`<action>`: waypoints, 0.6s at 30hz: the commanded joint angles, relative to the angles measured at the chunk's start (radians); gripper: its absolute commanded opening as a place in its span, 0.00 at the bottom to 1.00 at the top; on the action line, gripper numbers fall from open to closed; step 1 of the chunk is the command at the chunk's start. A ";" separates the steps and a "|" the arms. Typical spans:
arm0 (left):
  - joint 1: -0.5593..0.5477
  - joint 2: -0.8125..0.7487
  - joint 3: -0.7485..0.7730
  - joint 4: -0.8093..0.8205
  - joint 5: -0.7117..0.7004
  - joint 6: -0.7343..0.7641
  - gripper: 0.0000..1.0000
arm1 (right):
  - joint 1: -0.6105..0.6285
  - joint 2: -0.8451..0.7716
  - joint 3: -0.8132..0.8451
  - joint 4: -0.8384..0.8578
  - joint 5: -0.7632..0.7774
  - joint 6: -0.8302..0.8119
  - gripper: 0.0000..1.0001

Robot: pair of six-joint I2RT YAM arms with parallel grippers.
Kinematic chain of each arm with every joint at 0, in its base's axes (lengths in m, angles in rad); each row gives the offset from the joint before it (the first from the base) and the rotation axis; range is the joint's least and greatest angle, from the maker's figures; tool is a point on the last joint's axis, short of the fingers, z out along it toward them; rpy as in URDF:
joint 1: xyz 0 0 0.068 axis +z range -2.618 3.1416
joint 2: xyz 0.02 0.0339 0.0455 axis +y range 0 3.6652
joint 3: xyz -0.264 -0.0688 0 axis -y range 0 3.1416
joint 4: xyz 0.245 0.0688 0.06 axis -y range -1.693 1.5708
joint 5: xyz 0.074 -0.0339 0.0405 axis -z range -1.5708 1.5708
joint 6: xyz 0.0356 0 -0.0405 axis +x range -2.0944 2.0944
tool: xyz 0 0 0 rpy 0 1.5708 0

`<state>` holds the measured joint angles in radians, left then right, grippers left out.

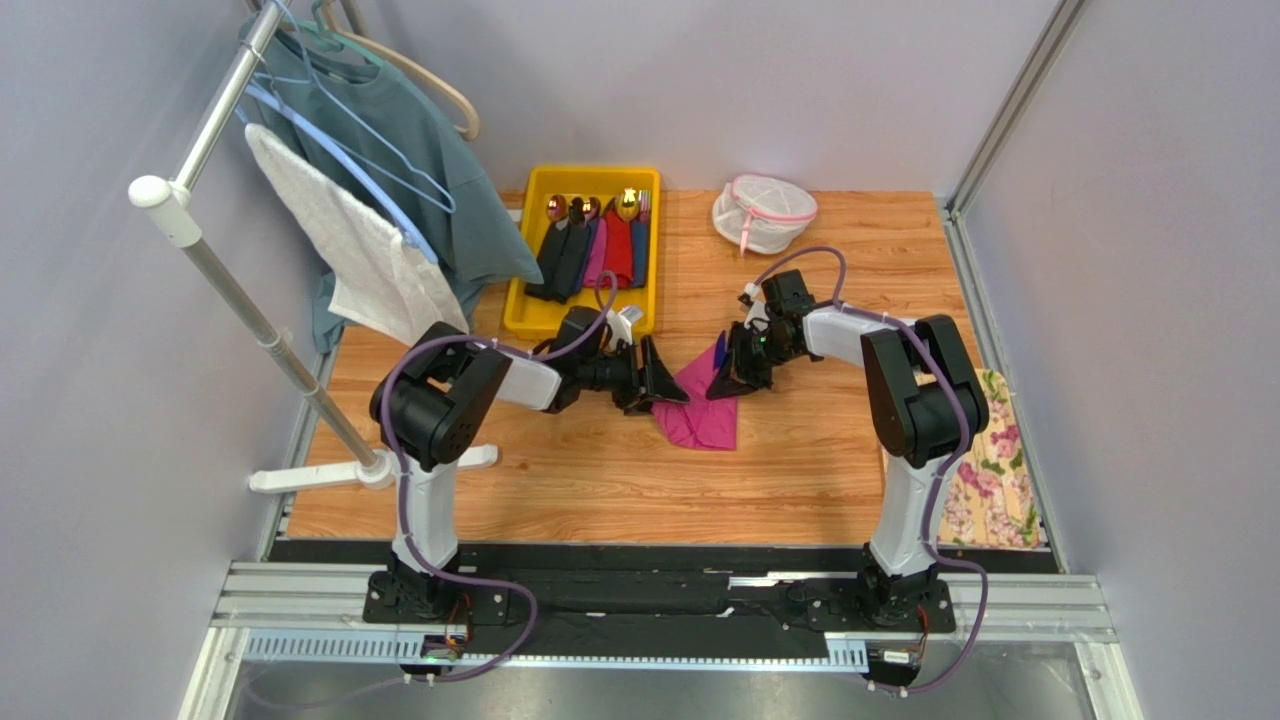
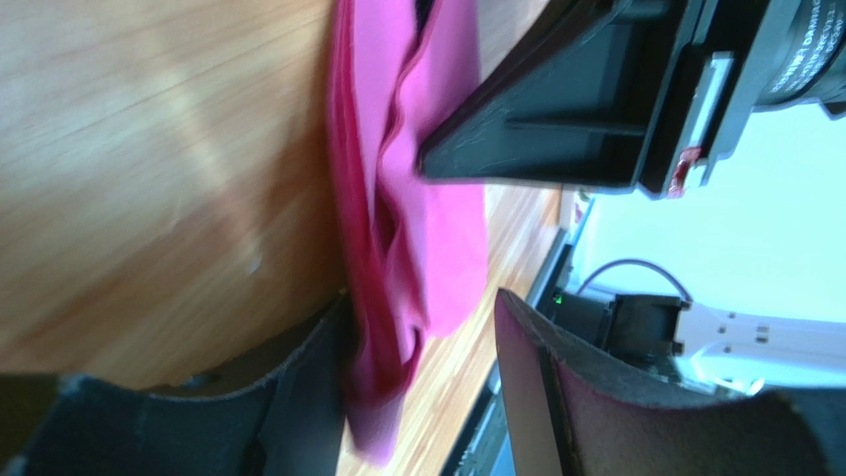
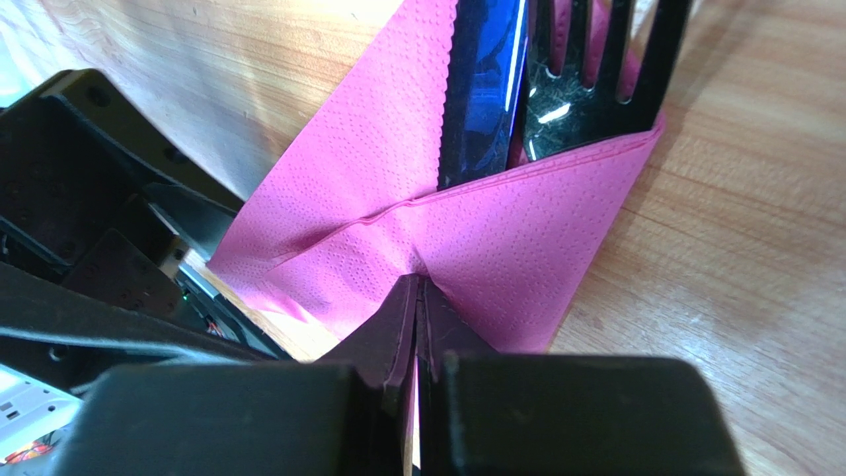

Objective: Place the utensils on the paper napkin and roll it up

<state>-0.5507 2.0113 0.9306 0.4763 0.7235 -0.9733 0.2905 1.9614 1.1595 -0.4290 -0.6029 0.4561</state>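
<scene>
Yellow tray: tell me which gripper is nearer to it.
Left. The left gripper sits just in front of the near right corner of the yellow tray; the right gripper is farther right, across the paper napkin.

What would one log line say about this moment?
paper napkin: folded over utensils | right end effector: shut on paper napkin fold | left end effector: open, straddling paper napkin

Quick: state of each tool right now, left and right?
Left tool: open, fingers either side of the paper napkin.
Right tool: closed, pinching the paper napkin's fold.
</scene>
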 commanded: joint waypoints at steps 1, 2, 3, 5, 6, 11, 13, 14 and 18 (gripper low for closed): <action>0.047 -0.103 -0.062 -0.091 0.025 0.070 0.60 | 0.016 0.056 -0.034 -0.076 0.132 -0.033 0.00; 0.054 -0.114 -0.071 -0.099 0.030 0.077 0.60 | 0.016 0.056 -0.035 -0.074 0.127 -0.031 0.00; 0.058 -0.130 -0.084 -0.094 0.039 0.079 0.60 | 0.015 0.056 -0.034 -0.074 0.127 -0.030 0.00; 0.063 -0.140 -0.091 -0.090 0.039 0.084 0.60 | 0.016 0.057 -0.034 -0.073 0.127 -0.028 0.00; 0.063 -0.135 -0.093 -0.082 0.042 0.081 0.60 | 0.016 0.056 -0.032 -0.071 0.127 -0.027 0.00; 0.054 -0.094 -0.067 -0.019 0.045 0.036 0.59 | 0.016 0.057 -0.034 -0.070 0.127 -0.027 0.00; 0.045 -0.074 -0.047 -0.008 0.045 0.031 0.59 | 0.016 0.056 -0.037 -0.070 0.127 -0.027 0.00; 0.041 -0.069 -0.039 -0.008 0.045 0.030 0.58 | 0.016 0.056 -0.037 -0.068 0.127 -0.027 0.00; 0.028 -0.040 -0.021 -0.019 0.028 0.033 0.54 | 0.016 0.054 -0.038 -0.068 0.127 -0.027 0.00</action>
<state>-0.5056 1.9450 0.8722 0.4240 0.7506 -0.9371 0.2905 1.9617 1.1595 -0.4286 -0.6033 0.4587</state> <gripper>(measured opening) 0.565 0.011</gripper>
